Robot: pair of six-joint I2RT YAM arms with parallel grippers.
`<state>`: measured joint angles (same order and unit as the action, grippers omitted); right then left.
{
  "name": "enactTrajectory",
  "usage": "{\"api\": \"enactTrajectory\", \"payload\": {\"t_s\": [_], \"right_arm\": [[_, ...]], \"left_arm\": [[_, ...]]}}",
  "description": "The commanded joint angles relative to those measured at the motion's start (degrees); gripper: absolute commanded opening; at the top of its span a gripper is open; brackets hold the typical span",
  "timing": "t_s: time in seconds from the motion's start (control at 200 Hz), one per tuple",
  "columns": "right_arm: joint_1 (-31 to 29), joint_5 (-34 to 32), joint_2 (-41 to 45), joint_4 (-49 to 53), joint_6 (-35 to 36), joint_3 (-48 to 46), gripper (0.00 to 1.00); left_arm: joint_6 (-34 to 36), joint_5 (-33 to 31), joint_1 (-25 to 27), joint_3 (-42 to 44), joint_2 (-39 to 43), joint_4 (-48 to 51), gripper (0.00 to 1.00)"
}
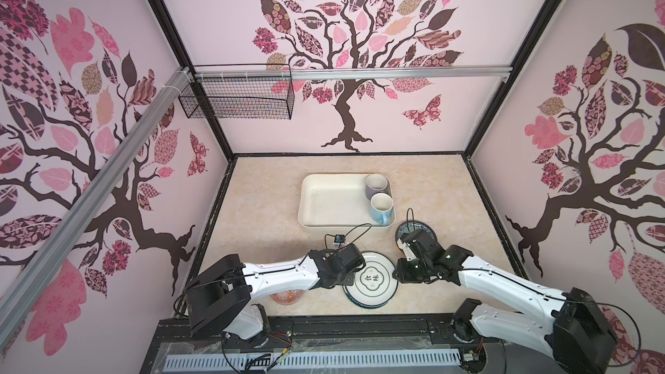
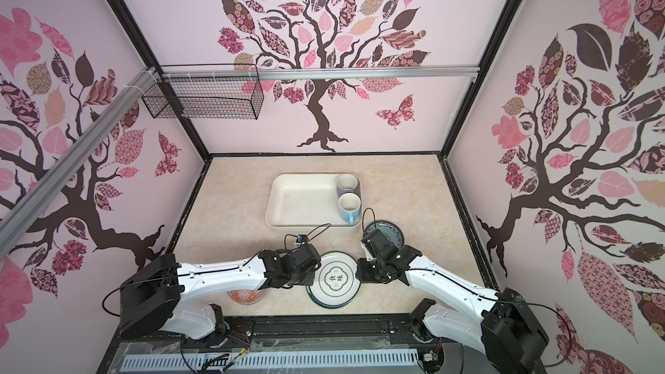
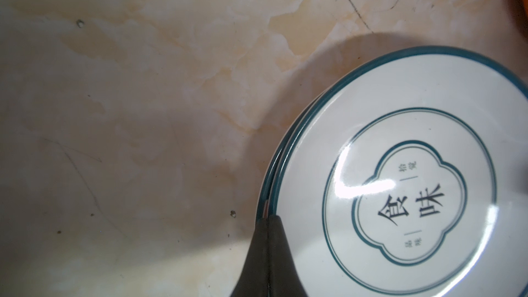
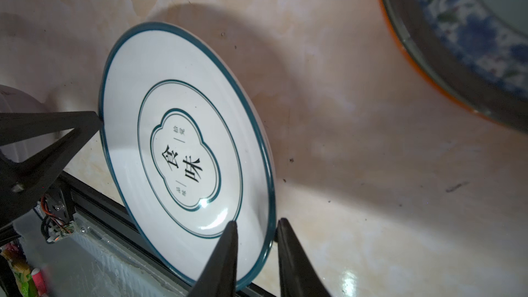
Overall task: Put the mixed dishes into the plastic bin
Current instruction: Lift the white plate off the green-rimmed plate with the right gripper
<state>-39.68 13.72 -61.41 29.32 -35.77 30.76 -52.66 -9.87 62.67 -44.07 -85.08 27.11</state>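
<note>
Marbled tabletop (image 1: 252,210), left hand (image 3: 268,218) shut against white plate (image 3: 400,95), right hand (image 4: 257,221) parted astride rim

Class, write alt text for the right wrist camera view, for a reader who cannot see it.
A white plate with black characters and a teal rim fills the middle of the view, over a marbled table. The right gripper straddles its rim, and the left gripper meets the opposite edge. A blue-patterned plate shows in one corner.
</note>
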Motion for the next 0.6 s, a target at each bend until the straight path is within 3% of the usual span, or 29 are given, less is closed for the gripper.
{"api": "enactTrajectory", "payload": {"t_s": [0.0, 0.415, 0.595], "right_arm": [[-0.5, -0.8, -0.7, 0.1, -0.1, -0.8, 0.27], [-0.5, 4.9, 0.3, -5.5, -2.4, -1.7, 0.22], [-0.5, 5.2, -0.3, -5.5, -3.0, -1.6, 0.11]], "left_arm": [[0.4, 1.1, 0.2, 1.7, -2.2, -0.5, 0.0], [0.9, 1.9, 0.2, 1.5, -3.3, -1.8, 0.0], [1.2, 2.1, 0.2, 1.2, -3.7, -2.0, 0.0]]}}
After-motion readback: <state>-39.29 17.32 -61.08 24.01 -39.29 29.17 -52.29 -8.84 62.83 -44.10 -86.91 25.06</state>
